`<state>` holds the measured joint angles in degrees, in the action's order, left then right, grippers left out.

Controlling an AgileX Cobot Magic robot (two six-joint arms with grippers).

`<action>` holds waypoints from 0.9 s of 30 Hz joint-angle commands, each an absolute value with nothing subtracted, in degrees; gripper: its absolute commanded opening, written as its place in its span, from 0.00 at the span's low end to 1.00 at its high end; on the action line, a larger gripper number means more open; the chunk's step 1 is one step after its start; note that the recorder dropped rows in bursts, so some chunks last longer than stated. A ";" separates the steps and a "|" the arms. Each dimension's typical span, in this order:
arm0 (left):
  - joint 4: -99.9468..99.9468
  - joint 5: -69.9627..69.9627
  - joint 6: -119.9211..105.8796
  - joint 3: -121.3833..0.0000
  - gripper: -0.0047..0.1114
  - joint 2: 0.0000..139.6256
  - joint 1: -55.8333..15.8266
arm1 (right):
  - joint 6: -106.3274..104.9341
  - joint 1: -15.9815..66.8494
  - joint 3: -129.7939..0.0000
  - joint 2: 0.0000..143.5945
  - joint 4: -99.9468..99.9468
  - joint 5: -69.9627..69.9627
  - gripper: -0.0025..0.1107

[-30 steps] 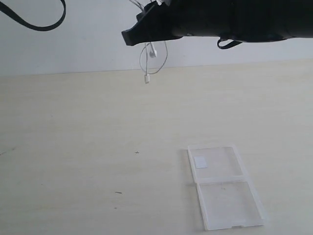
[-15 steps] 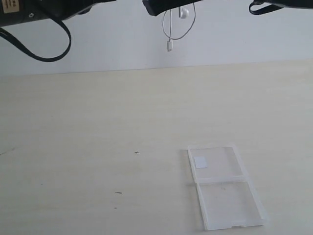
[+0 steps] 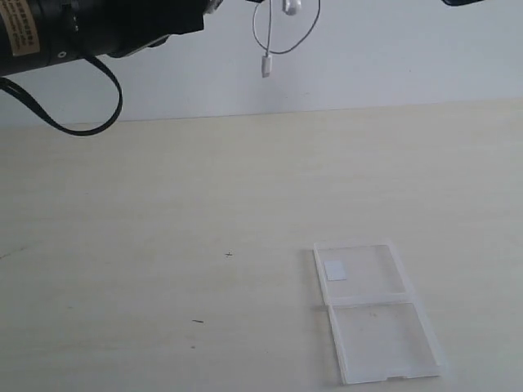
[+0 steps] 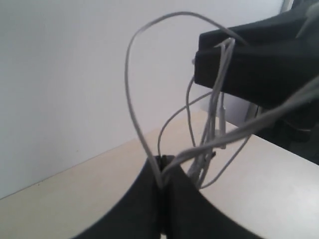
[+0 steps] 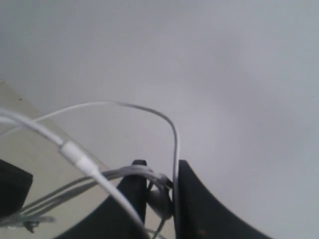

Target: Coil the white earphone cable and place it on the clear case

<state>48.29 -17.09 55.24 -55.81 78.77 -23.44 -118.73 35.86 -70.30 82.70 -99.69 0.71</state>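
High above the table (image 3: 163, 204), one cable (image 5: 175, 149) hangs between two grippers. Left gripper (image 4: 163, 174): jaws pressed together, pinching a single strand at the tips. Right gripper (image 5: 160, 191): fingers drawn in narrowly on a bundle of strands and what looks like an earbud. Exterior view shows one hanging loop with its long axis vertical, one earbud (image 3: 290, 6) at the top, and one plug (image 3: 265, 67) lowest, pointing down. One case (image 3: 372, 310) lies flat and open on the table, well apart from the cable, lower right. Two halves, long axis running near to far. One sticker (image 3: 335, 271) sits in the far half.
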 commanded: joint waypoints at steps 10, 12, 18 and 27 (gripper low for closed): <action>48.93 -24.21 58.92 -55.81 0.53 78.71 -23.36 | -118.25 35.35 -65.93 82.02 -99.95 1.96 0.02; 48.93 -25.12 59.32 -55.81 0.54 78.71 -23.36 | -118.25 35.35 -65.93 82.02 -99.95 3.02 0.02; 53.73 -28.86 66.21 -55.81 0.54 77.91 -23.36 | -118.36 35.35 -65.93 83.95 -99.95 5.78 0.02; 64.59 -28.51 75.57 -55.81 0.54 77.57 -23.36 | -118.48 35.23 -66.99 85.06 -99.95 13.98 0.02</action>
<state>62.63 -28.15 73.54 -55.83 77.94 -23.44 -118.63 35.54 -66.03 85.00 -99.89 8.88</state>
